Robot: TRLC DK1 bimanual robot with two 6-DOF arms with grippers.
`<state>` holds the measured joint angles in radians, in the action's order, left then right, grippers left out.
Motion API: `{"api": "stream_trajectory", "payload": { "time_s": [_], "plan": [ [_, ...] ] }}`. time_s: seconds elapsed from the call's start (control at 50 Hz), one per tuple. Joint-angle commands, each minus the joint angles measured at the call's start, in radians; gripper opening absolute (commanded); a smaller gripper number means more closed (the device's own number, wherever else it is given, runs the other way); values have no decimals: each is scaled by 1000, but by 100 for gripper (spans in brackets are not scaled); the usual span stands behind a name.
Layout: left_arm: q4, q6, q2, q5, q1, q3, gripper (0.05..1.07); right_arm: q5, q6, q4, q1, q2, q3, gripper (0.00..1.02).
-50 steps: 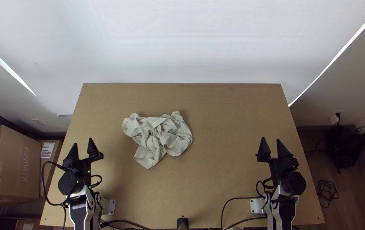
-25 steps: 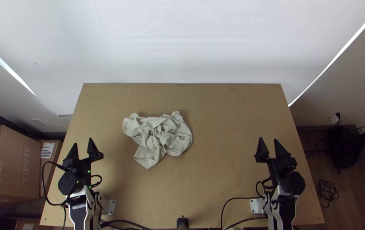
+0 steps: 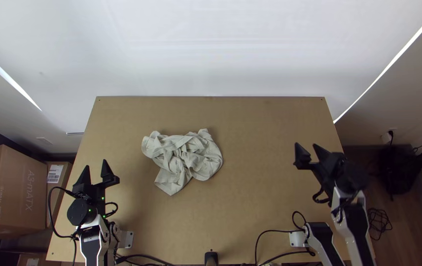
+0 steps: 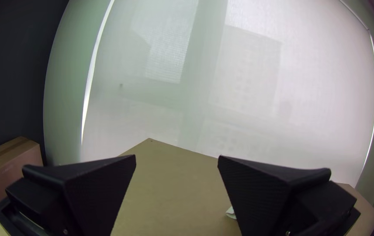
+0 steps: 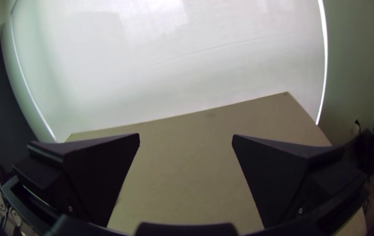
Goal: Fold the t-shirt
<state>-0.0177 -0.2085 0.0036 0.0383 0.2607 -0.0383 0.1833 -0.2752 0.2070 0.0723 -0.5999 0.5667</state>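
The t-shirt lay bunched on the surface, left of its middle. The left gripper and right gripper were empty, fingers spread wide apart.

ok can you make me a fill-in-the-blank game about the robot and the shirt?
The left claw and the right claw are both the colour ____.
Neither claw is shut; both are ____.
The crumpled shirt on the table lies nearer to the ____ claw.
The number of claws touching the shirt is ____.

Missing words: black; open; left; zero
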Motion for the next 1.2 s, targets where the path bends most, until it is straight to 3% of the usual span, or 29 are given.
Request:
{"api": "stream_trajectory", "payload": {
  "time_s": [0.0, 0.22, 0.46, 0.66, 0.86, 1.02, 1.12, 1.18],
  "plan": [
    [15, 6, -4, 12, -3, 35, 102, -10, 5, 108, 144, -173, 170, 98],
    [15, 6, -4, 12, -3, 35, 102, -22, -59, 227, 451, -489, 414, 98],
    [15, 6, -4, 12, -3, 37, 102, -21, -50, 246, 684, -813, 607, 98],
    [15, 6, -4, 12, -3, 35, 102, -22, -64, 419, 745, -1127, 897, 97],
    [15, 6, -4, 12, -3, 37, 102, -22, -39, 428, 742, -1296, 1064, 97],
    [15, 6, -4, 12, -3, 37, 102, -22, -45, 417, 742, -1388, 1148, 79],
    [15, 6, -4, 12, -3, 35, 102, -22, -61, 419, 738, -1446, 1190, 53],
    [15, 6, -4, 12, -3, 35, 102, -22, -61, 419, 738, -1473, 1202, 48]
  ]
}}
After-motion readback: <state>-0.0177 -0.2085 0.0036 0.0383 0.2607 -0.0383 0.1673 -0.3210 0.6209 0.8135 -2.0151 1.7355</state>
